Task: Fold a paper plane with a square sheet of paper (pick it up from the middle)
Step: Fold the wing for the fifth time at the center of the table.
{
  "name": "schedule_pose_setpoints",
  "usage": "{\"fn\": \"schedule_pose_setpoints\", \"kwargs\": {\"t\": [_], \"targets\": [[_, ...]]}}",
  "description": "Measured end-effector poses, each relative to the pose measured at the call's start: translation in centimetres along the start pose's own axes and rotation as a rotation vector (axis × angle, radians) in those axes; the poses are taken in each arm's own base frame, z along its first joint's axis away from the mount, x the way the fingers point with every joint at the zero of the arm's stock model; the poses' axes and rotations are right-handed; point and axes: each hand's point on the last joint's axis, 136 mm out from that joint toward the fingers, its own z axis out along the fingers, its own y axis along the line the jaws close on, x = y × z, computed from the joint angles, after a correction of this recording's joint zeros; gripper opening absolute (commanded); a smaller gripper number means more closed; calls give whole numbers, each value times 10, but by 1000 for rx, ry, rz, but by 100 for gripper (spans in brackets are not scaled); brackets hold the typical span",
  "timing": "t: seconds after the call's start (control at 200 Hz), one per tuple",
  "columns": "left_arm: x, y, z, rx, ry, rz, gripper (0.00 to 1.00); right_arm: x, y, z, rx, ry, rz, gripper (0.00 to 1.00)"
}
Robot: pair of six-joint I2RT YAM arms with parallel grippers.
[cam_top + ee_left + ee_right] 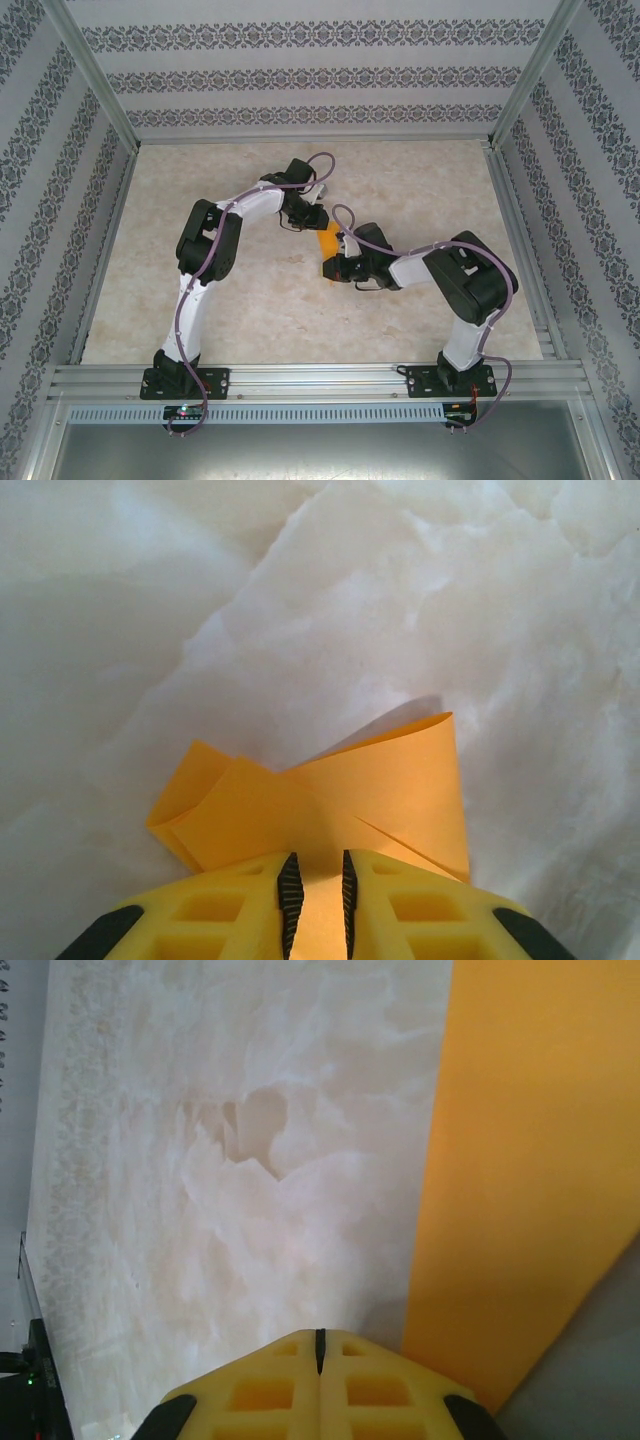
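Item — square sheet of paper (330,800), orange, partly folded, near centre of surface (420,190), left end effector (317,890) part open over it at its 11 o'clock — right end effector (320,1345) clenched empty at 6 o'clock.

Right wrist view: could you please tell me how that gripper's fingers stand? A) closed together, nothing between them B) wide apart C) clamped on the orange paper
A: the right gripper has its fingers meeting along a thin seam, and the orange paper lies beside them, not between them.
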Motion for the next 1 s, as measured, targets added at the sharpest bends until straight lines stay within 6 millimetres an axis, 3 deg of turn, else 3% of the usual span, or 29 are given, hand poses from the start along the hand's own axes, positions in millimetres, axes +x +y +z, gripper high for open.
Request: {"fn": "schedule_pose_setpoints", "kwargs": {"t": [0.44, 0.704, 0.999], "targets": [[-7, 1, -1, 84, 8, -84, 26, 5, -1, -3, -25, -33, -15, 0], [-43, 32, -13, 54, -100, -120, 26, 5, 0, -3, -30, -32, -16, 0], [-48, 36, -15, 58, -117, -131, 26, 9, 3, -5, -37, -16, 4, 0]]}}
